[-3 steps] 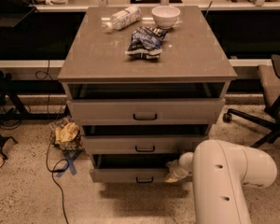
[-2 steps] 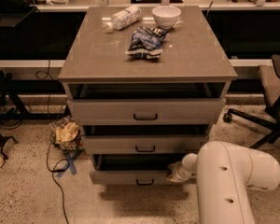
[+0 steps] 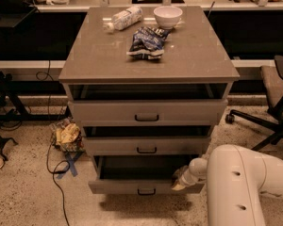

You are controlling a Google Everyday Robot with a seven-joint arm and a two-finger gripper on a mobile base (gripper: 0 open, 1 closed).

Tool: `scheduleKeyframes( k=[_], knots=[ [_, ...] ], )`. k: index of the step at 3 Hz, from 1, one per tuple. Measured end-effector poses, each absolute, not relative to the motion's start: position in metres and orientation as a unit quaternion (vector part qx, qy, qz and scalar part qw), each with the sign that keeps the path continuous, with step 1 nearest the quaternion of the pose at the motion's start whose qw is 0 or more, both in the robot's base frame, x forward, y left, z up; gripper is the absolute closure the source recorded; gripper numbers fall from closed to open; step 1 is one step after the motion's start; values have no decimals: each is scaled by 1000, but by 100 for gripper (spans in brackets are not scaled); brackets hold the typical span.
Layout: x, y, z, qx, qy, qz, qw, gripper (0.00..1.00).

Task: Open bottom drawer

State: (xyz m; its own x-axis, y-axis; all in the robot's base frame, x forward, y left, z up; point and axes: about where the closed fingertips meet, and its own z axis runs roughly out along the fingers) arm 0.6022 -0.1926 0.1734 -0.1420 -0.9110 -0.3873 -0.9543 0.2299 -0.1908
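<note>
Floor: speckled pale stone floor, with a thin black cable looping across its left side beside a cross of blue tape.
Arm: a smooth white rounded robot arm fills the near right corner.
Gripper: the pale beige gripper sits at the right end of the bottom drawer's front, against its upper edge; whether it is open or closed cannot be told.
Bottom drawer: the lowest grey-beige cabinet drawer stands partly out toward the near side, its dark inside showing. The narrow front panel faces near, with its long axis running left to right.
Handle: a small black bar handle at the panel's centre.
Middle drawer: grey-beige front, slightly out.
Top drawer: the tallest grey-beige front, slightly out.
Floor, left: crumpled yellow bag.
Right: black office chair.
Cabinet top: flat grey-brown surface carrying a crumpled dark blue snack bag, then farther back a white bowl and a clear plastic bottle on its side.
</note>
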Motion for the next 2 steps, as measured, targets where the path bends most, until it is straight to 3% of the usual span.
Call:
scheduleKeyframes(
  k=[2],
  knots=[
    [580, -201, 167, -603, 761, 62, 232, 59]
  ],
)
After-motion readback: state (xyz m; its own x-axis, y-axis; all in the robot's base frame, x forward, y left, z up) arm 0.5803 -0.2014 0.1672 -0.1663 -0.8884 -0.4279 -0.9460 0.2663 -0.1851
